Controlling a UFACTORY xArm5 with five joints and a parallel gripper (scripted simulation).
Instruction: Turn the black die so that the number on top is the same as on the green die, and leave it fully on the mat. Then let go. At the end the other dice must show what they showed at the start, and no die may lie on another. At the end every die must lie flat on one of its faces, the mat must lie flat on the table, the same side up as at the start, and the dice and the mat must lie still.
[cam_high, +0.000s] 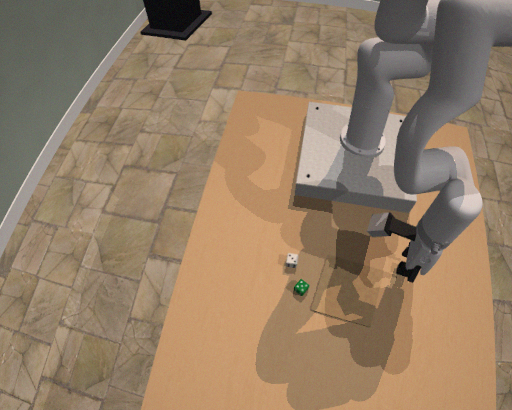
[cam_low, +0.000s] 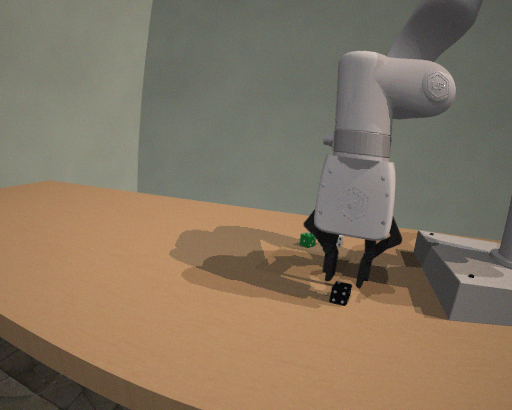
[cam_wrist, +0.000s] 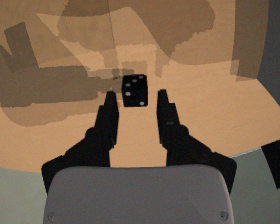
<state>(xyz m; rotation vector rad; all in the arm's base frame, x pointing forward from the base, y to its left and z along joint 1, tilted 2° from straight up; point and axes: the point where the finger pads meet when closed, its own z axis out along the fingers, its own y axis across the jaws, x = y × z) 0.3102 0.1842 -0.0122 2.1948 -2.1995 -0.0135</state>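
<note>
Dice: three in all, one of them ahead of my half-open gripper

I count one small black die with white pips (cam_low: 340, 293) (cam_wrist: 135, 91), one green die with white pips (cam_high: 301, 287) (cam_low: 307, 240) and one white die with dark pips (cam_high: 292, 260) (cam_low: 340, 241). There is one thin, square, wood-coloured mat (cam_high: 322, 300).

The black die is a dark cube with slightly rounded edges; the wrist view shows pips on two of its faces, three running slantwise on one and two on the other. I cannot tell its top number for certain.

My gripper (cam_high: 407, 262) (cam_low: 344, 281) (cam_wrist: 137, 101), black-fingered, stands partly open with nothing held. Relative to it, the black die is near the fingertips, on the exterior camera's side; the green and white dice are on the opposite side, farther off. Whether the black die touches the mat I cannot tell.
</note>
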